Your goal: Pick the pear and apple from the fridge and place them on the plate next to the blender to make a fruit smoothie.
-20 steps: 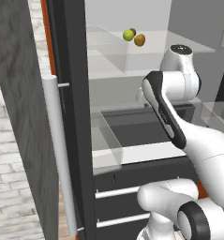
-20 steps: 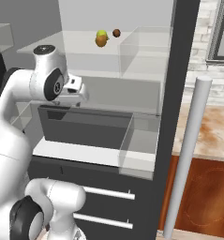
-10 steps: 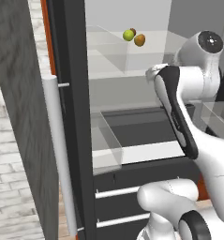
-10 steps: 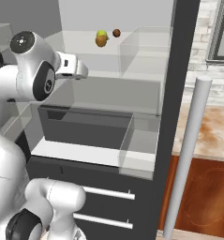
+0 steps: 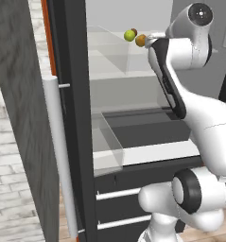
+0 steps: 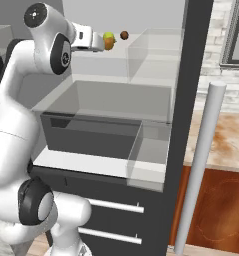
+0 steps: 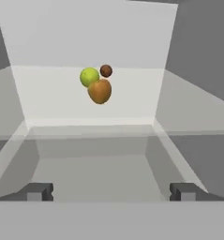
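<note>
The fridge [image 5: 72,118] stands open — its dark-grey door [image 5: 20,118] swung out at the left of the left base view, with a long silver bar handle [image 5: 60,156] running down its edge. A second handle [image 6: 198,165] rises at the right of the right base view. Inside, the pale interior holds clear glass shelves [image 6: 116,100] and a clear bin [image 5: 107,146] lower down, with black drawers [image 6: 116,220] beneath.

The white arm [image 5: 190,94] reaches up toward the upper shelf, and its gripper [image 6: 93,41] is level with the fruit there. In the hand view the jaws stand wide apart, one dark tip near each lower corner, and nothing lies between them.

On the upper shelf, well ahead of the jaws, three small fruits sit bunched together. The orange-brown fruit [image 7: 100,91] is nearest and lowest in the hand view, touching or overlapping the green fruit [image 7: 89,77] — whether they truly touch cannot be told. A small dark-brown fruit [image 7: 106,71] sits just beside the green one, farther back. Which of these is the pear and which the apple cannot be told.
</note>
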Robot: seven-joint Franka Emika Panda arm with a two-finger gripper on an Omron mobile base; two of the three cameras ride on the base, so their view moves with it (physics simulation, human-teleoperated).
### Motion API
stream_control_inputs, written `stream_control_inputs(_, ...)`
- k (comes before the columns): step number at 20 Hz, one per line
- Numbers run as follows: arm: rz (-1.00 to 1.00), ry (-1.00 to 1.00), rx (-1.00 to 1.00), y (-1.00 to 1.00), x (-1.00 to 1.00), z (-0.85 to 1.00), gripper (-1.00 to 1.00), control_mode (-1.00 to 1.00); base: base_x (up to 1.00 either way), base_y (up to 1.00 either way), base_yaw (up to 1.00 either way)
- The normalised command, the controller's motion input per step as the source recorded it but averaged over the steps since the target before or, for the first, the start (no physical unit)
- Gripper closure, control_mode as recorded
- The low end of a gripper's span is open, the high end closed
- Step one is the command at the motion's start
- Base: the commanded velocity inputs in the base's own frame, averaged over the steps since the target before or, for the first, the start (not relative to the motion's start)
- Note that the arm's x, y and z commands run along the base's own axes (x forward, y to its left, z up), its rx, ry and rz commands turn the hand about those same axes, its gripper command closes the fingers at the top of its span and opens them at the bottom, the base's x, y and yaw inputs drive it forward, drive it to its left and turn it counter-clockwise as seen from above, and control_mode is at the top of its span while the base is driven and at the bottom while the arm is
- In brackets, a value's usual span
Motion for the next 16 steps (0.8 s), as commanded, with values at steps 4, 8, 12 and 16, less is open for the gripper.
stream_control_inputs(4, -0.06, 0.04, 0.0, -0.09, 0.98, 0.13, -1.0, -1.0, 0.0, 0.0, 0.0)
stream_control_inputs(8, -0.03, 0.04, 0.03, -0.04, 0.21, -0.05, -1.0, -1.0, 0.0, 0.0, 0.0)
stream_control_inputs(12, 0.0, 0.03, 0.0, -0.04, 0.53, -0.47, -1.0, -1.0, 0.0, 0.0, 0.0)
stream_control_inputs(16, 0.02, 0.08, 0.0, 0.0, 0.59, -0.46, -1.0, -1.0, 0.0, 0.0, 0.0)
